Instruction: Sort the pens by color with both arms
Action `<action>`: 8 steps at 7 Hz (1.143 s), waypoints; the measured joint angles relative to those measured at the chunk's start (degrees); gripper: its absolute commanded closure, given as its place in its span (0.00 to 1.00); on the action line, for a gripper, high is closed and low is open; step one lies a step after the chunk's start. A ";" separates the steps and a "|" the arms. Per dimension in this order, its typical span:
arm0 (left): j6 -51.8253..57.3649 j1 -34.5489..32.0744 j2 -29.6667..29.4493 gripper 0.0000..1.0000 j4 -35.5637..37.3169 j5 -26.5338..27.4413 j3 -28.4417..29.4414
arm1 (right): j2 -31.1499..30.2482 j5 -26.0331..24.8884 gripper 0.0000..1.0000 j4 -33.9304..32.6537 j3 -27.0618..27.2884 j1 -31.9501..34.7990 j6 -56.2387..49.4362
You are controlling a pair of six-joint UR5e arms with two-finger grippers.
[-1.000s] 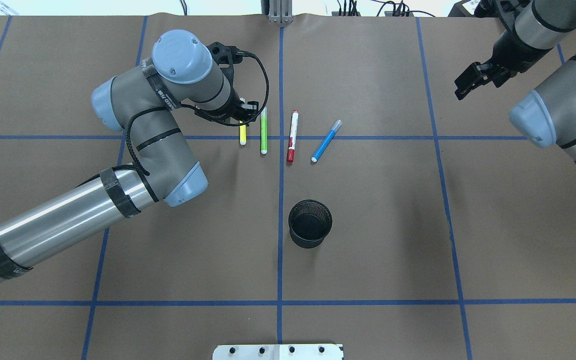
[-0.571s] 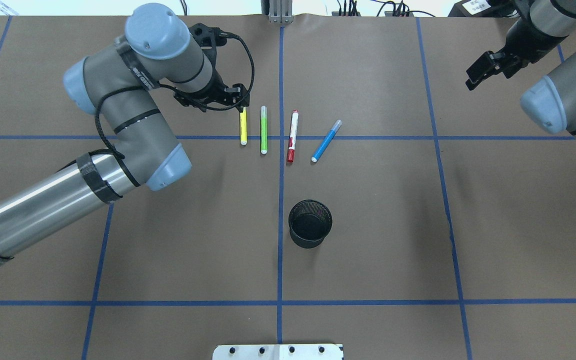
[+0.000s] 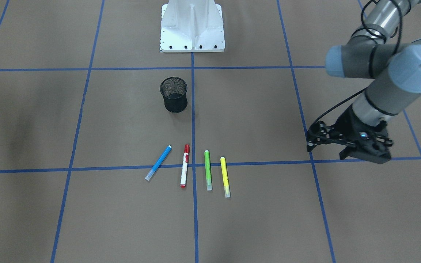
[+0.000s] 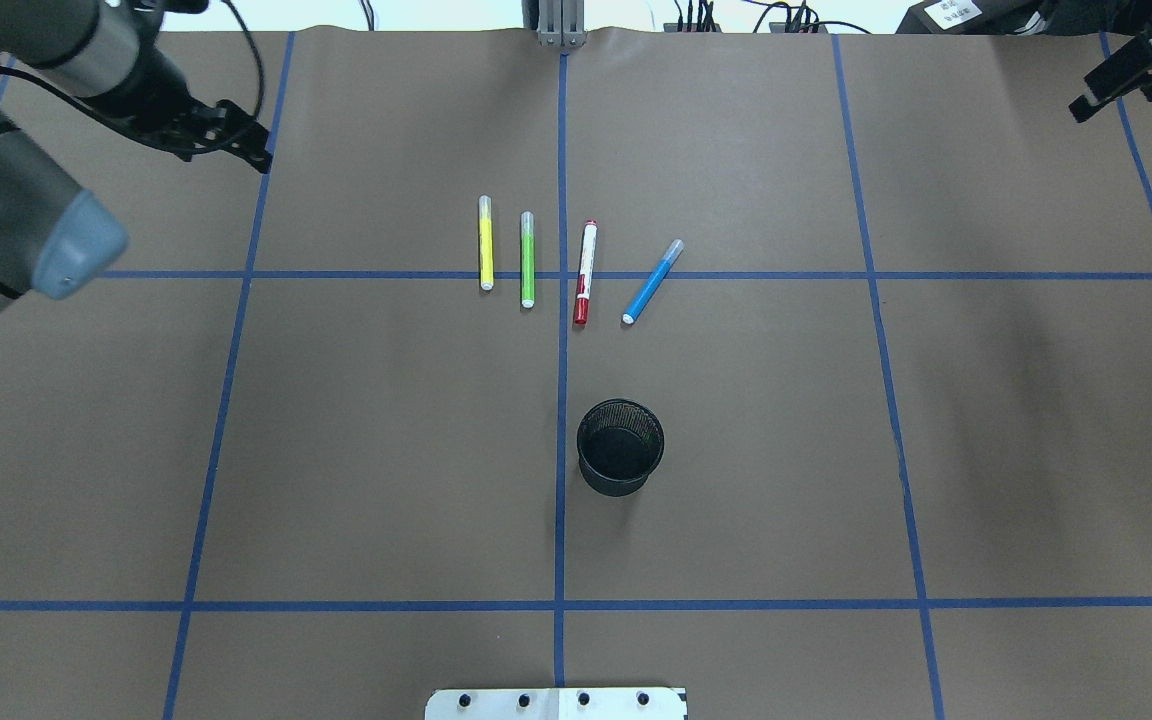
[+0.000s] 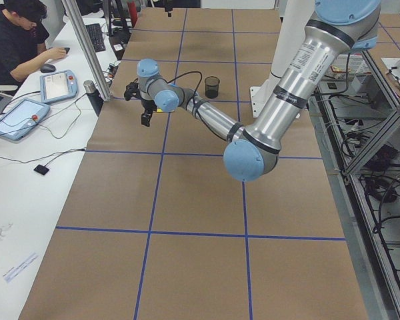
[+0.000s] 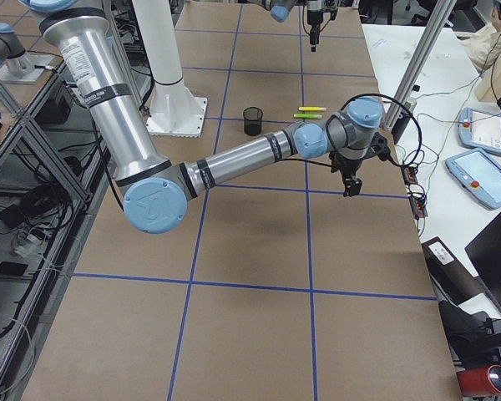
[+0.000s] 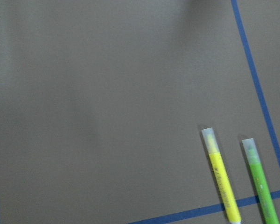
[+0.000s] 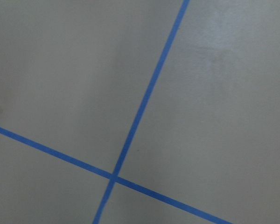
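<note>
Four pens lie side by side, apart from each other, near the table's centre: yellow (image 4: 485,243), green (image 4: 527,259), red-capped with a white barrel (image 4: 585,272) and blue (image 4: 652,281), the blue one slanted. The front view shows them too: blue (image 3: 158,163), red (image 3: 185,165), green (image 3: 208,170), yellow (image 3: 225,176). My left gripper (image 4: 246,145) hangs open and empty at the far left, well away from the pens; it also shows in the front view (image 3: 326,150). My right gripper (image 4: 1101,90) is open and empty at the far right corner. The left wrist view shows the yellow (image 7: 221,179) and green (image 7: 261,186) pens.
A black mesh cup (image 4: 620,447) stands upright nearer the robot than the pens, just right of the centre line; it also shows in the front view (image 3: 174,94). The white pedestal base (image 3: 192,27) stands at the robot's edge. One person sits beyond the far edge; tablets lie on the white desk there.
My left arm has pulled away from the yellow pen to the far left. My right arm has drawn back further toward the far right corner. The pens have not moved.
</note>
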 measured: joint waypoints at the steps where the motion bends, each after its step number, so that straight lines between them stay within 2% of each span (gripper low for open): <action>1: 2.55 -3.52 5.44 0.00 0.04 -2.95 -3.13 | -1.65 1.01 0.01 -0.01 -0.26 2.39 -2.09; 3: 6.93 -10.12 17.11 0.00 -0.40 -7.03 -8.19 | -6.45 2.31 0.01 0.14 1.34 6.07 -3.46; 5: 16.03 -16.17 25.90 0.00 -0.47 -9.33 -10.27 | -11.28 1.96 0.01 0.18 4.12 7.61 -3.78; 8: 23.66 -20.46 31.29 0.00 -0.13 -10.92 -10.30 | -13.89 -2.00 0.01 -0.05 4.94 7.89 -3.79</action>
